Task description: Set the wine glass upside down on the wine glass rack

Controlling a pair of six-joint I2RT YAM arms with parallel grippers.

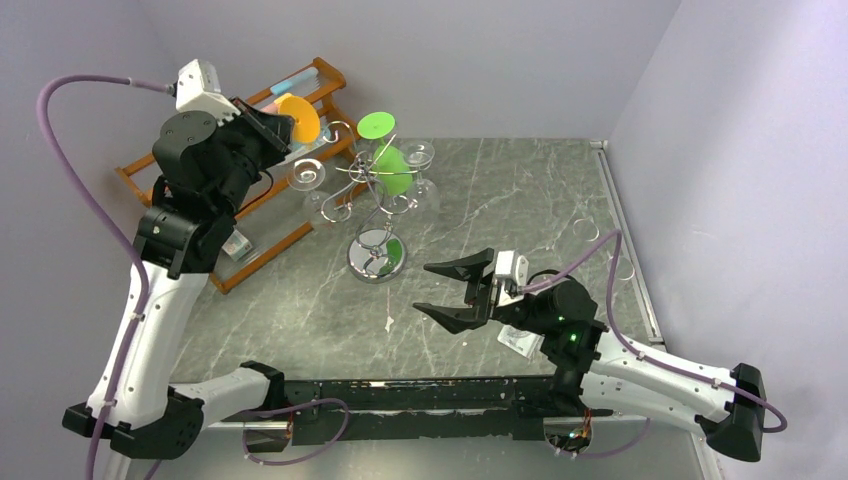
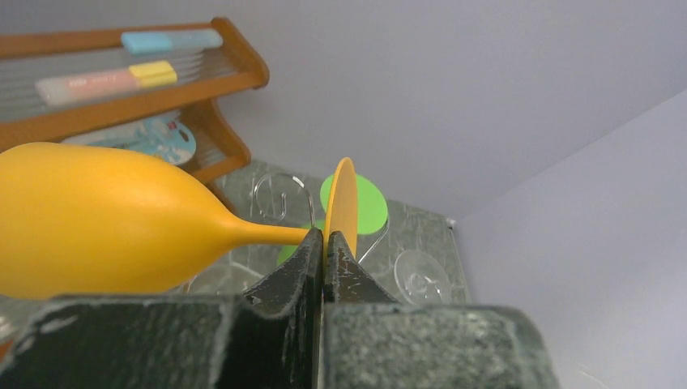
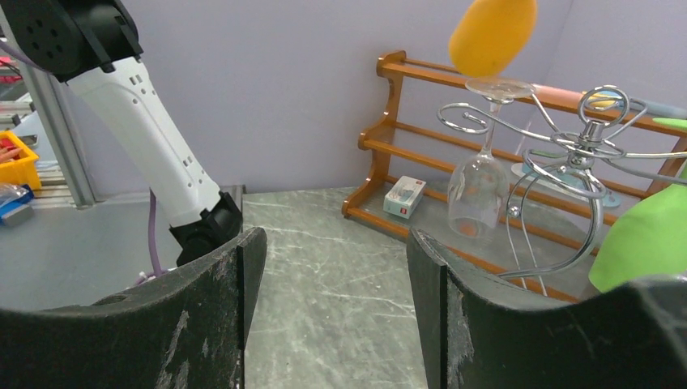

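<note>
Top view: left gripper (image 1: pixel 278 125) raised beside wine glass rack (image 1: pixel 375 195), pinching orange wine glass (image 1: pixel 297 118); right gripper (image 1: pixel 428 288) part open, high over table (image 1: pixel 520 200).
Left wrist: pressed onto stem beside foot, bowl sideways.
Right wrist: orange bowl above clear glass (image 3: pixel 478 182) hanging on rack.

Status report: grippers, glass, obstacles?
Left gripper shut on orange glass, raised near rack. Right gripper open, empty. Clear glass, green glass occupy hooks.

orange wine glass (image 3: pixel 492 32) above rack (image 3: pixel 595 134), gripper (image 3: pixel 334 243) parted
</note>
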